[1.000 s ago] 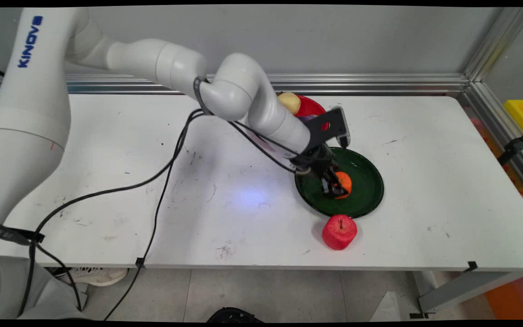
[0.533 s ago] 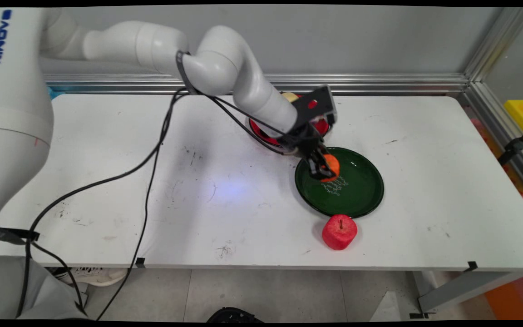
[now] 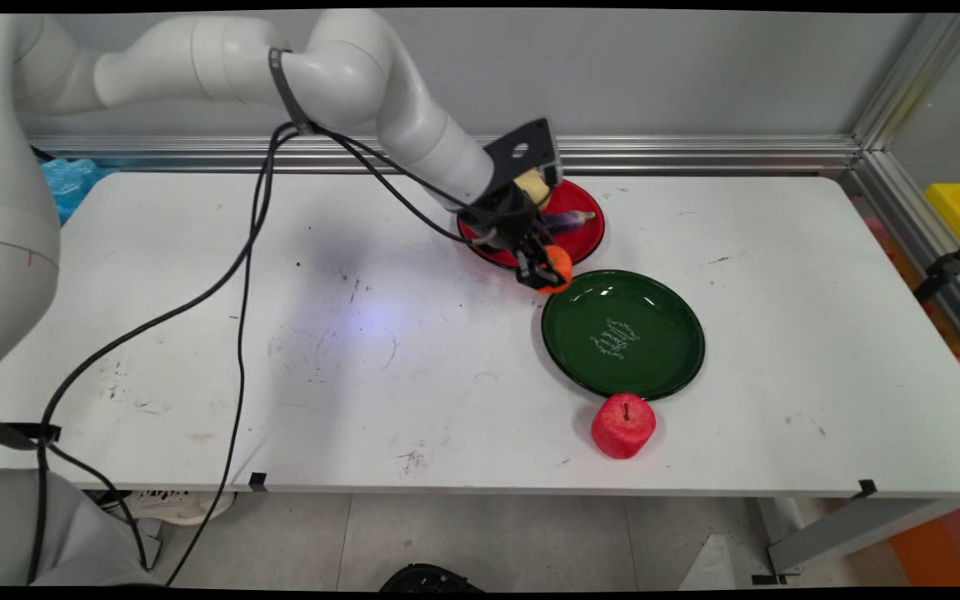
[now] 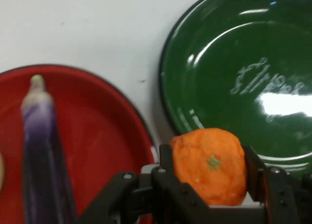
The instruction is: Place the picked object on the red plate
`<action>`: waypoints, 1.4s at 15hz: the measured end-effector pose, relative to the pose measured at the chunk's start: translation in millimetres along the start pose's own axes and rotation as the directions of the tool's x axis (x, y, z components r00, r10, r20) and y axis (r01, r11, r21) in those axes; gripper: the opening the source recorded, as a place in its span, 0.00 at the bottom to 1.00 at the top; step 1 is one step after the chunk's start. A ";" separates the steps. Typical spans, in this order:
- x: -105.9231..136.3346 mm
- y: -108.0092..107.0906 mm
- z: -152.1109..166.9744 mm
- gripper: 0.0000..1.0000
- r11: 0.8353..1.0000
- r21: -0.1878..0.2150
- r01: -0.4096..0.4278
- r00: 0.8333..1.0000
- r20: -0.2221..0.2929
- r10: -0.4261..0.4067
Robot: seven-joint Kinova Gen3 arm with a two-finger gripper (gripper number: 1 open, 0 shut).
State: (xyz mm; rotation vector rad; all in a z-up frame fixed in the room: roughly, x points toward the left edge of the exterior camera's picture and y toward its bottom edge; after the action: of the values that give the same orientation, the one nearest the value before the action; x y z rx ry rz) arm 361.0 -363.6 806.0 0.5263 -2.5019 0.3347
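Two black fingers of the hand (image 3: 543, 273) are clamped on the orange (image 4: 209, 165), which hangs above the bench between the red plate (image 3: 584, 242) and the green plate (image 3: 680, 367).

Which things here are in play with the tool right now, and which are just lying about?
In play:
- tool, shut on the orange, held in the air
- green plate, nothing on it
- red plate, just behind the tool

Lying about:
- red apple, on the table beside the green plate
- eggplant, on the red plate
- yellowish fruit, mostly hidden
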 end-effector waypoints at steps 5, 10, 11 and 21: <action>-15.9 -27.2 -3.9 0.00 0.999 0.034 -0.001 1.000 -0.001 0.001; -26.4 -45.8 3.7 0.00 0.998 0.062 0.007 1.000 -0.015 -0.006; -28.1 -48.6 6.0 0.00 0.998 0.066 0.010 1.000 -0.018 -0.009; -40.8 -63.3 33.6 0.00 0.995 0.089 0.046 0.998 -0.051 -0.041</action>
State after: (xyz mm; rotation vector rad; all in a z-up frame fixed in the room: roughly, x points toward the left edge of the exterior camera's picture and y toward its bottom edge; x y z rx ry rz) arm 404.2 -419.5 763.3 0.6002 -2.4335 0.4395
